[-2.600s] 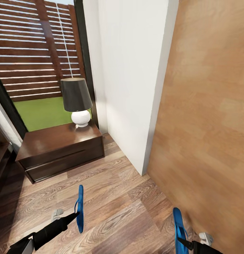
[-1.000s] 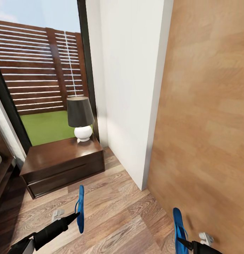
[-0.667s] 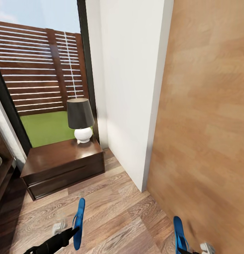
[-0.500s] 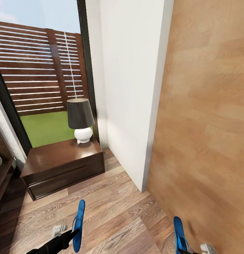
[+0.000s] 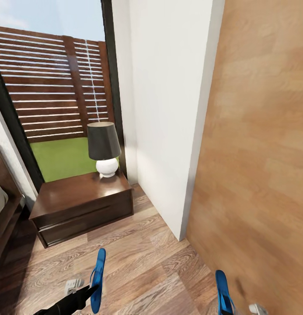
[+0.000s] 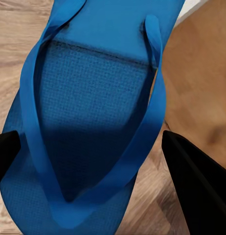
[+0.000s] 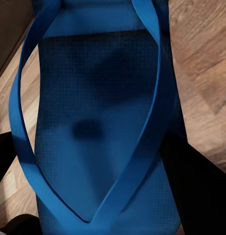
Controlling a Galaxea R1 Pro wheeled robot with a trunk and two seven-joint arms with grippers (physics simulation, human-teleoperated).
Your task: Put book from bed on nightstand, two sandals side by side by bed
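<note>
Both bright blue sandals hang above the wood-plank floor, each in a gripper. The left sandal (image 5: 98, 280) stands on edge in the head view, with my left gripper (image 5: 94, 287) shut on it. In the left wrist view that sandal (image 6: 88, 112) sits between the black fingers (image 6: 198, 188). The right sandal (image 5: 222, 294) is at the head view's bottom edge; my right gripper (image 7: 101, 169) is shut on it (image 7: 98, 112). A dark-brown nightstand (image 5: 77, 199) stands ahead by the window. The bed's frame (image 5: 1, 227) is at the left edge. The book is out of view.
A white-based lamp with a dark shade (image 5: 103, 146) stands on the nightstand's far right corner. A white wall corner (image 5: 168, 122) juts out ahead, with a tall light-wood panel (image 5: 260, 166) close on the right. Bare floor (image 5: 147, 258) lies between me and the nightstand.
The head view has tilted up and shifted slightly, bringing the bed's edge in at the left. Both arms sit lower in the picture, still holding the sandals.
</note>
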